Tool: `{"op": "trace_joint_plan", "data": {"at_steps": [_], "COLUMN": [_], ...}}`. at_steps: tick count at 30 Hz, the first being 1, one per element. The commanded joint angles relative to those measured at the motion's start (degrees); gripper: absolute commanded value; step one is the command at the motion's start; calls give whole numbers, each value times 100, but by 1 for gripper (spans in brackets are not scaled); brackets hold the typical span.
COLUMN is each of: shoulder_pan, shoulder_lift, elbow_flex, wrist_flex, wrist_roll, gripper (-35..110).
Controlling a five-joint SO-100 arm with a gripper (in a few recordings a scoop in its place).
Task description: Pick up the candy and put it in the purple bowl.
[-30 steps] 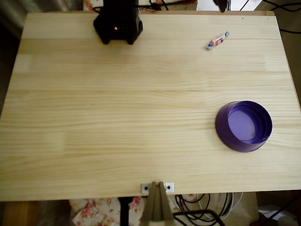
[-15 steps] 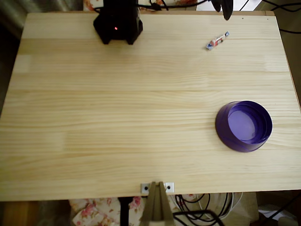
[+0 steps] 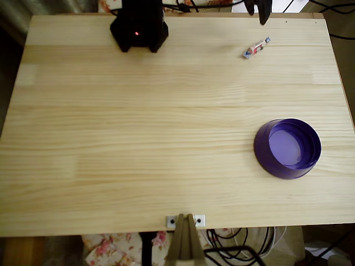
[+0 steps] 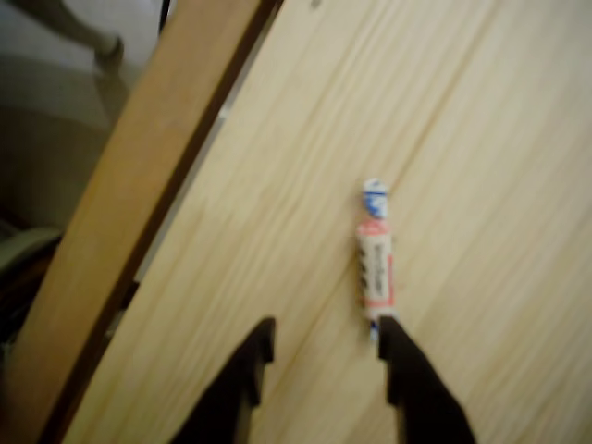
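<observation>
Candy: lies flat on the wooden table near its far right corner in the overhead view, wrapper ends twisted. Purple bowl: upright at the right side, well apart from the candy. Gripper: black fingers parted with a clear gap and holding nothing; in the wrist view the right fingertip sits just beside the candy's near end.

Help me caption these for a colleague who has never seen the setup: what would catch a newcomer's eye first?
The purple bowl stands out most, dark against the pale wooden table at the overhead view's right. Next is the small candy lying alone near the far right edge. In the wrist view the gripper hangs just short of the candy, black jaws apart, one tip near the wrapper's end.
</observation>
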Motion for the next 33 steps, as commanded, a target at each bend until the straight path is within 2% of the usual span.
{"op": "trace_joint_plan", "data": {"at_steps": [1, 13, 21, 33], "shoulder_pan": [114, 642, 703, 756], "shoulder_lift": [-79, -659, -1248, -1336], "elbow_flex": [-703, -1503, -1811, -1248], "wrist_flex": [-105, 369, 132, -272], "wrist_roll": [-229, -870, -1020, -923], "gripper": [18, 22, 22, 22]}}
